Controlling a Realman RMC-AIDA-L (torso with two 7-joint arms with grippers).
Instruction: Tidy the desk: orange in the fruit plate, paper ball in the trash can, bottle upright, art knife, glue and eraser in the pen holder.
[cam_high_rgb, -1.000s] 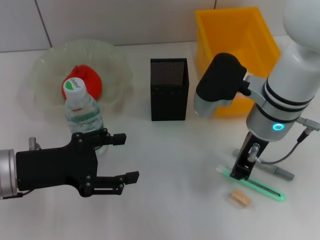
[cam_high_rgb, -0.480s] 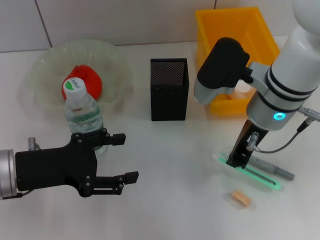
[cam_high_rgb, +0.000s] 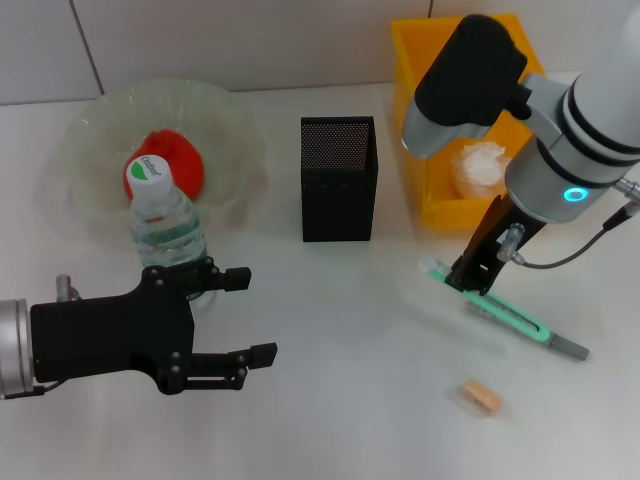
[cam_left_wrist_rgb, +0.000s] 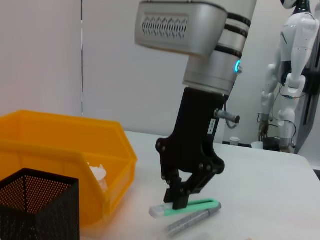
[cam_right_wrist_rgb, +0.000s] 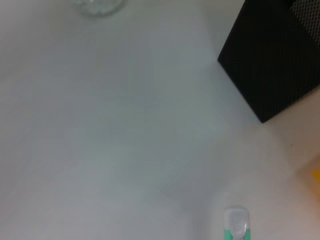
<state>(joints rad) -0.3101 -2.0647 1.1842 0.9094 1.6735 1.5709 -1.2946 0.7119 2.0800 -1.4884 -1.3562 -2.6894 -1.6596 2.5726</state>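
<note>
Lift of the green art knife (cam_high_rgb: 490, 300) is what has changed: a second ago it lay flat on the counter (cam_high_rgb: 350, 330) at the lower right of the head view, whereas now its near end is raised and it has been carried up and leftward, toward the black mesh pen holder (cam_high_rgb: 339, 178) at centre. The right claw (cam_high_rgb: 475, 277) is closed on the knife near its pale end, as the left wrist view confirms (cam_left_wrist_rgb: 186, 206). Delivery to the holder is judged to be the step in hand. Beneath the knife a grey stick, probably the glue (cam_high_rgb: 560, 345), is partly covered, and the eraser (cam_high_rgb: 481, 397) lies apart at the lower right. The left claw (cam_high_rgb: 250, 315) hangs spread open and empty at the lower left, just in front of the upright bottle (cam_high_rgb: 165, 225). The orange (cam_high_rgb: 172, 160) sits in the fruit plate (cam_high_rgb: 100, 130), partly hidden by the bottle cap; the paper ball (cam_high_rgb: 480, 165) rests in the yellow trash can (cam_high_rgb: 440, 60), half masked by the right arm.
</note>
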